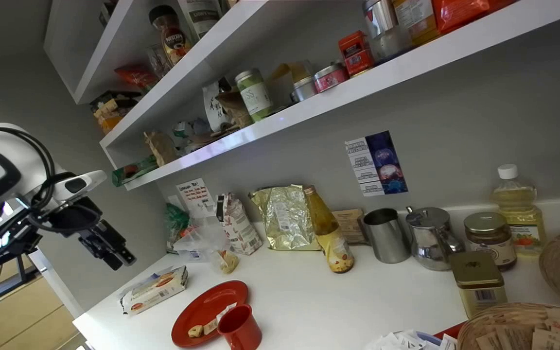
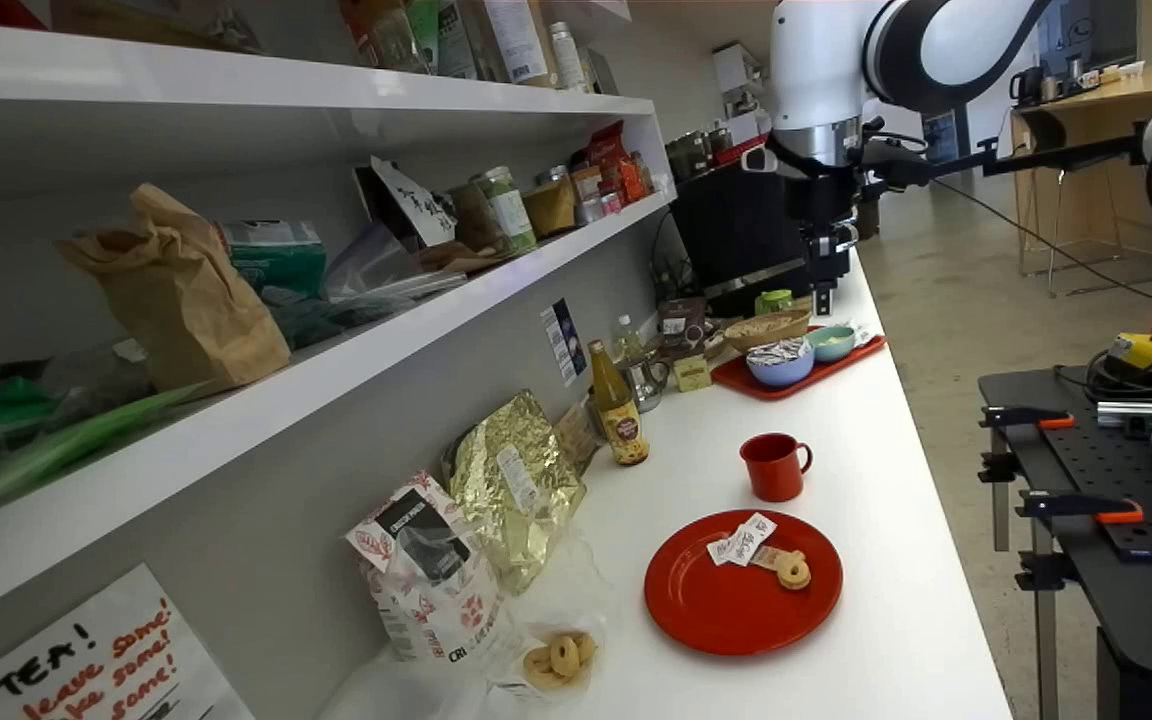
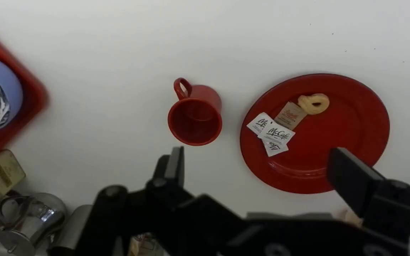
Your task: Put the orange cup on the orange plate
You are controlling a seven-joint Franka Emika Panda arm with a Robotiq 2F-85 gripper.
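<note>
White shelves [image 2: 186, 75] loaded with groceries [image 1: 254, 97] run along a grey wall [image 1: 479, 112], and beneath them we see a long white counter [image 2: 911, 610]. Along its wall side we make out a gold bag [image 1: 275, 218], a glass bottle [image 1: 329, 233], a metal jug [image 1: 387, 238] and a metal teapot [image 1: 428, 240]; farther along, a red tray [image 2: 841, 366] carries a blue bowl [image 2: 781, 376] and a green bowl [image 2: 833, 352]. We find the cup [image 2: 772, 470] in both exterior views — a plain red-orange one, upright on the counter, just beside the plate [image 2: 696, 595] and apart from it. Looking down in the wrist view, we see into its mouth, its handle [image 3: 177, 88] pointing to the upper left, and a strip of counter shows between cup and plate. On the round plate, of the same colour, we see white paper packets [image 3: 278, 134], a brown packet [image 3: 290, 115] and a ring-shaped biscuit [image 3: 307, 105], lying close together; one of the white packets reads McCafé. Above the counter hangs the claw [image 3: 257, 153] at the end of the white arm [image 2: 811, 75], well apart from cup and plate. Its fingers [image 3: 351, 177] stand spread wide — in the wrist view we see counter and part of the plate through the gap between them.
</note>
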